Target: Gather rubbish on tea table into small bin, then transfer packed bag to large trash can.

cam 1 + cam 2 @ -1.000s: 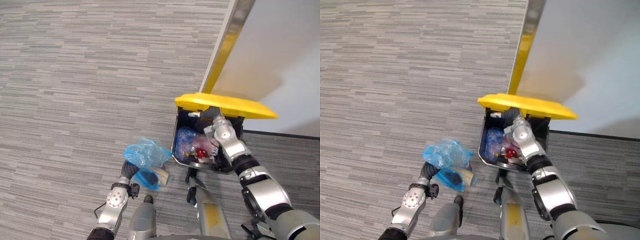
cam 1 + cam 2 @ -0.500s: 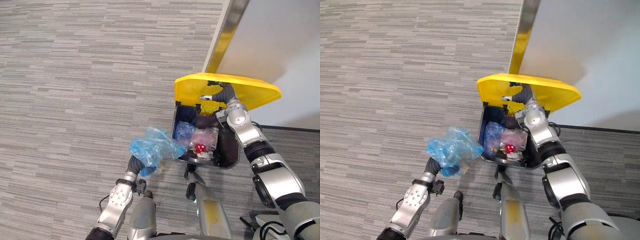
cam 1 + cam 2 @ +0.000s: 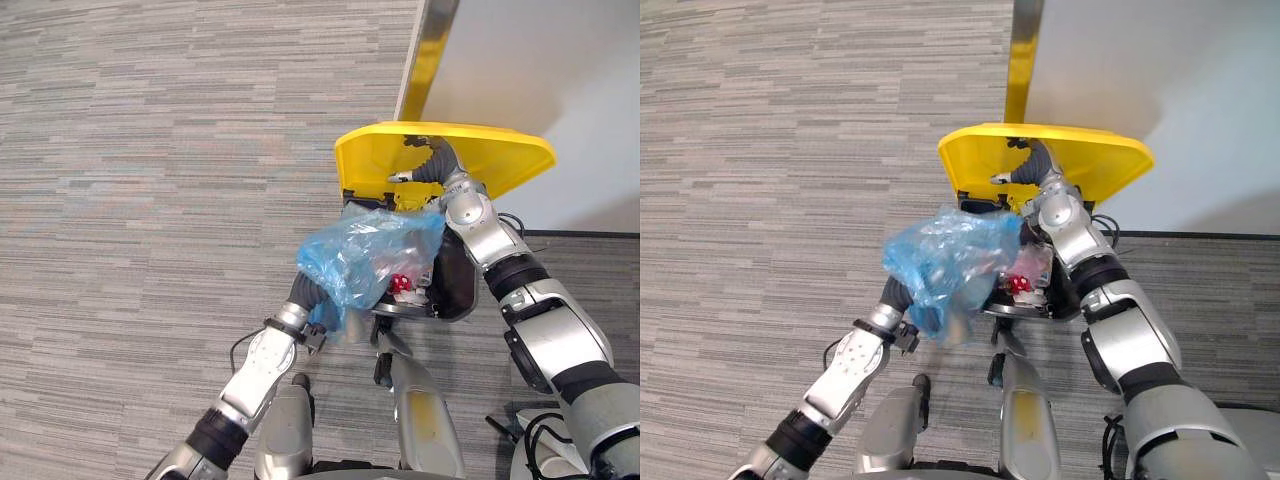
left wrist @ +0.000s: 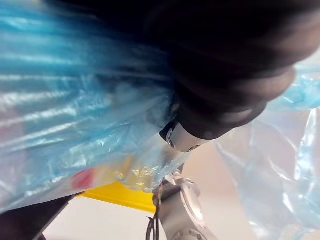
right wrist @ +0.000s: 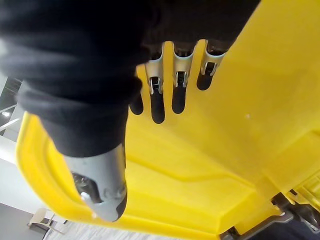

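Right hand (image 5: 156, 102), fingers straight, props yellow lid (image 3: 500, 165); blue bag (image 3: 365, 255) at bin (image 3: 462, 290) mouth. Left hand (image 4: 182, 139) under bag — gripping it.

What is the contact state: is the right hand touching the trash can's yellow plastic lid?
Touching. The right wrist view shows the right hand, fingers straight, flat against the underside of the yellow plastic lid, holding it raised.

Left hand (image 3: 304, 293) sunk into blue bag (image 3: 370, 255); trash can (image 3: 458, 286) contents mostly screened
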You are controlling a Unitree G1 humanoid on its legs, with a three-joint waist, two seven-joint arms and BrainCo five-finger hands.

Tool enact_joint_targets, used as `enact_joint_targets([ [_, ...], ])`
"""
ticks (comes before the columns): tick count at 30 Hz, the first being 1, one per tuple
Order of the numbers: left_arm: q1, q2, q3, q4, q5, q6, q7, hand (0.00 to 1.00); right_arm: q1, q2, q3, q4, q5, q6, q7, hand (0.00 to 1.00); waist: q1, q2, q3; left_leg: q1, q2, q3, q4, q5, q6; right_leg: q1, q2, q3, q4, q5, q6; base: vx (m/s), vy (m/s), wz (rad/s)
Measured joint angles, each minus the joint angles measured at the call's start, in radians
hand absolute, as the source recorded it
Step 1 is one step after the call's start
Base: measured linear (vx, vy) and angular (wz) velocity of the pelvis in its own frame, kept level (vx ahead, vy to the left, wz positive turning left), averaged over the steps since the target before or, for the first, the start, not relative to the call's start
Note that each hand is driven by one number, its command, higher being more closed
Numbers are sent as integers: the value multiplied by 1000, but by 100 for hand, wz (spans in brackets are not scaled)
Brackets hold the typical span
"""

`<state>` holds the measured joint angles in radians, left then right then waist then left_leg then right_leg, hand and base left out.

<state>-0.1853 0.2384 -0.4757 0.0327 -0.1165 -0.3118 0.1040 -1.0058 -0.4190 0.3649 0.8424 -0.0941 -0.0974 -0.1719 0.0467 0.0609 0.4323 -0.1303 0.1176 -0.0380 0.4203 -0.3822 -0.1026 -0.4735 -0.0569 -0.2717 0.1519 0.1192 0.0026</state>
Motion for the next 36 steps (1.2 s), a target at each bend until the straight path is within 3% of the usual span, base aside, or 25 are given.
enact_joint_targets([
  [9, -220, -47, -62, 30, 4, 0, 63, 100, -110, -5, 37, 0, 0, 0, 0, 0, -34, -6, 34, -56, 4, 10, 19, 0, -1, -53, 3, 4, 1, 4, -5, -8, -38, -2],
  [13, -386, -81, -81, 232, 14, 5, 77, 100, -185, -21, 38, 0, 0, -1, 0, 0, -51, -13, 60, -111, 3, 13, 54, -6, -11, -91, 3, 3, -5, 16, -10, -22, -27, -3],
  [19, -543, -87, -67, 475, 53, 54, 117, 100, -271, -25, 36, 9, 5, -7, -2, 0, -81, -21, 84, -198, 8, 16, 98, -12, -19, -156, 11, 1, -24, 39, -10, 9, -34, -5],
  [27, -602, -122, 45, 687, 114, 70, 162, 100, -281, -43, 36, 20, 6, -11, -42, 0, -84, -32, 91, -267, 22, 56, 147, -39, -19, -220, 36, 35, -35, 64, -5, 46, -20, -15],
  [33, -645, -142, 46, 809, 137, 89, 159, 100, -299, -59, 37, -12, 18, -14, -48, 0, -85, -32, 91, -346, 37, 64, 194, -53, -28, -282, 45, 37, -33, 67, -3, 49, -43, -5],
  [36, -679, -150, 46, 843, 156, 110, 153, 100, -302, -56, 39, -118, 55, -14, -49, 0, -86, -32, 91, -408, 59, 75, 252, -77, -31, -329, 58, 29, -30, 67, -3, 42, -53, -22],
])
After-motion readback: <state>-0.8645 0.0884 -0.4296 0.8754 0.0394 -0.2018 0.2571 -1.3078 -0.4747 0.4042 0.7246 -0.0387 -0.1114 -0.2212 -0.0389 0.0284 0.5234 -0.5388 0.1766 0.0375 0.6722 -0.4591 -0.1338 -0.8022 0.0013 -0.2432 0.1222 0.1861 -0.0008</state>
